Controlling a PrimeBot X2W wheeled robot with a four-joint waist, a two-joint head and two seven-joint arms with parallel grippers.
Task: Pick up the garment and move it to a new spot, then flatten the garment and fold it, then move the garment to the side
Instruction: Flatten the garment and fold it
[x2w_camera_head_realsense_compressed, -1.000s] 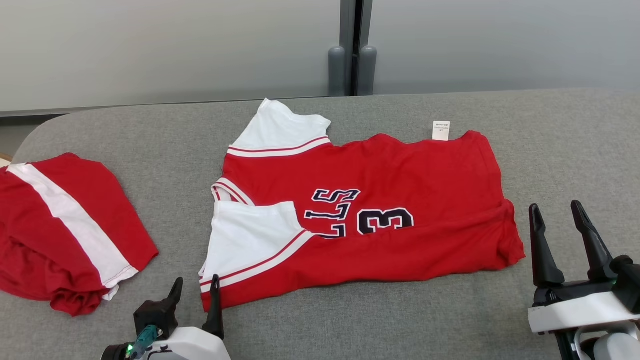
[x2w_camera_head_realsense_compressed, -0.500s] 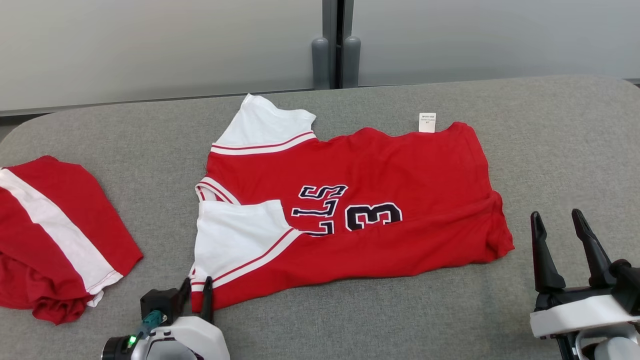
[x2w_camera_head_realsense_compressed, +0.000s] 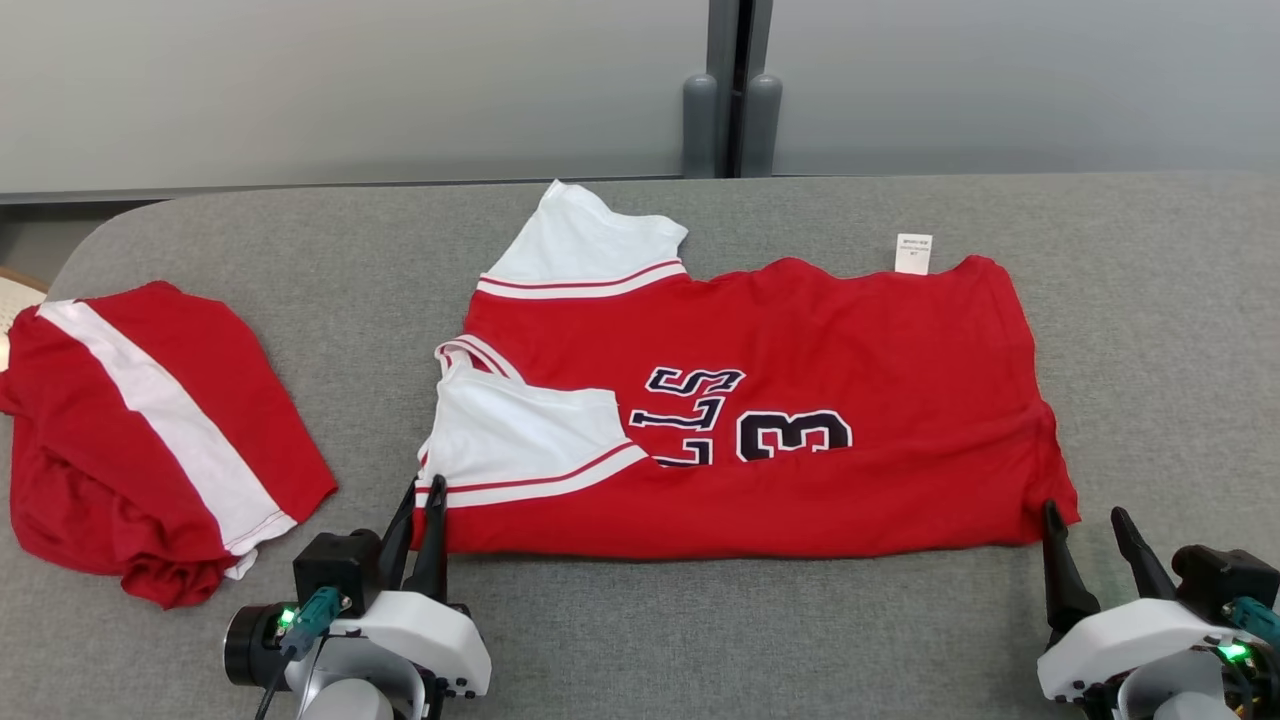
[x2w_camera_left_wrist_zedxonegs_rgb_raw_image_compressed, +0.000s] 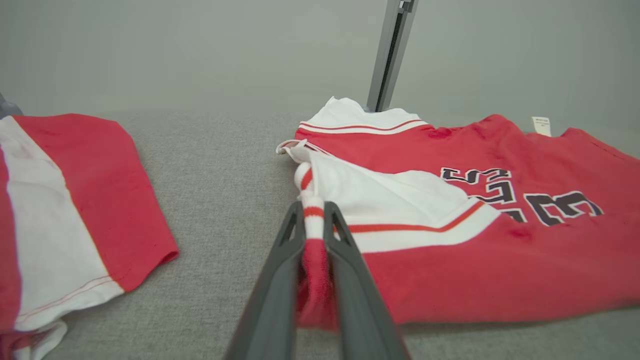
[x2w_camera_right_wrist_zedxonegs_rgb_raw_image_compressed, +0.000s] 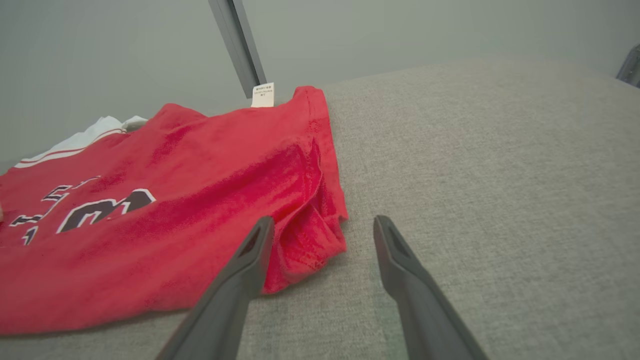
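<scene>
The grey padded table (x2w_camera_head_realsense_compressed: 700, 640) is taking up most of the room in front of the robot. Its rounded left corner is curving away at the far left, and a bare strip is running along the near edge. Open grey surface is stretching to the right of the jersey, plain in the right wrist view.

The red jersey (x2w_camera_head_realsense_compressed: 830, 330) is lying flat across the middle of the table, folded lengthwise. Its white sleeves are pointing to the robot's left and its hem to the right. Its near edge is running almost straight from one gripper to the other.

A second red garment (x2w_camera_head_realsense_compressed: 150, 440) with a white stripe is lying crumpled well to the left, apart from the jersey.

Both arms are sitting low at the near edge, fingers pointing away from the robot.

The left gripper (x2w_camera_head_realsense_compressed: 423, 490) is pinching the jersey's near left corner. In the left wrist view its fingers (x2w_camera_left_wrist_zedxonegs_rgb_raw_image_compressed: 280, 265) are clenched on a bunched strip of red and white cloth.

The right gripper (x2w_camera_head_realsense_compressed: 1083, 510) is standing with its fingers spread and nothing between them squeezed. The jersey's near right corner is reaching just past its inner finger (x2w_camera_right_wrist_zedxonegs_rgb_raw_image_compressed: 235, 280) into the gap.

A small white label (x2w_camera_head_realsense_compressed: 913, 253) is sticking out from the jersey's far edge.
</scene>
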